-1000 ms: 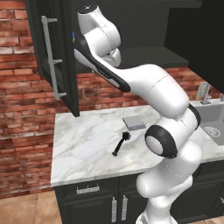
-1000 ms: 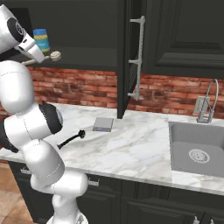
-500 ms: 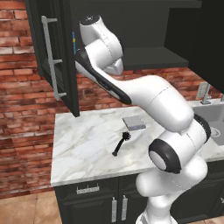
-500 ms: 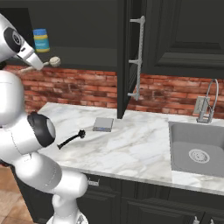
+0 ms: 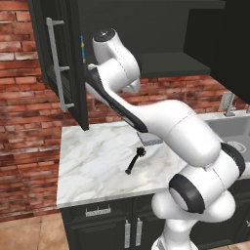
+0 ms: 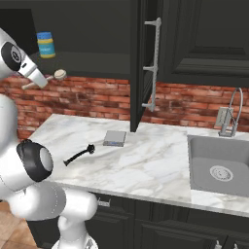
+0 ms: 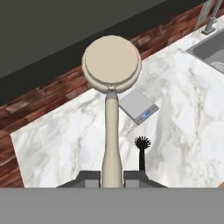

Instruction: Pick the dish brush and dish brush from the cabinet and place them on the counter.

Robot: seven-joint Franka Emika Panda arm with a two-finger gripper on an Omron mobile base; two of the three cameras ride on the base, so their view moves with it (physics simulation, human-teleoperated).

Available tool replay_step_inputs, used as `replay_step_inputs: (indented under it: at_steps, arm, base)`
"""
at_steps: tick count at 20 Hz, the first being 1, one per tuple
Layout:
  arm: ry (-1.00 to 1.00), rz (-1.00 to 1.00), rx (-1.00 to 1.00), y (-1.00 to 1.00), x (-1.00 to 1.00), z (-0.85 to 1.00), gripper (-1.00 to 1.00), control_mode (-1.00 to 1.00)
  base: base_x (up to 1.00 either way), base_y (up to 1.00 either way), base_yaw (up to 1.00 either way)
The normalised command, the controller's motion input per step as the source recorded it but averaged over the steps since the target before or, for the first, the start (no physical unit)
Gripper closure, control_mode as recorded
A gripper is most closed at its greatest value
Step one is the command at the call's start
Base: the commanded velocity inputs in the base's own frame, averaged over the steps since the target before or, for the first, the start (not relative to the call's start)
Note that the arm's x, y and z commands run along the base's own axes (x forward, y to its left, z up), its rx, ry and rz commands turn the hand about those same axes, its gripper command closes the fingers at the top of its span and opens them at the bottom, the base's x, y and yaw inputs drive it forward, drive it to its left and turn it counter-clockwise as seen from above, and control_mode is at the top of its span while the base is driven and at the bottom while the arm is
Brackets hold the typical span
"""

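The gripper is up in front of the open cabinet, its fingers pinching the thin handle of the beige brush. From the right, that brush's round head pokes out past the hand, held in the air over the counter. The black brush lies flat on the marble, near a grey pad. A sink sits to the right.

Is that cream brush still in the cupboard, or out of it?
Out. The cream brush is clamped by its handle in the shut tool, hanging over the marble counter.
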Motion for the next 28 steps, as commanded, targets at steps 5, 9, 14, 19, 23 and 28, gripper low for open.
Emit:
replay_step_inputs:
  at_steps: [5,9,14,19,23,28]
  arm:
    - [0.00,-0.01,0.01,-0.04,-0.30,-0.09,1.00,-1.00]
    - [0.00,-0.01,0.01,-0.05,-0.32,-0.10,1.00,-1.00]
    - [0.00,-0.01,0.01,-0.04,-0.27,-0.15,1.00,-1.00]
    - [0.00,-0.02,0.00,-0.06,-0.09,-0.25,1.00,-1.00]
    - [0.00,-0.03,0.00,-0.08,0.00,-0.27,1.00,-1.00]
    - [0.00,-0.02,0.00,-0.08,-0.01,-0.29,1.00,-1.00]
  base:
    - [0.00,0.00,0.00]
    - [0.00,0.00,0.00]
    - [0.00,0.00,0.00]
    - [0.00,0.00,0.00]
    - [0.00,0.00,0.00]
    - [0.00,0.00,0.00]
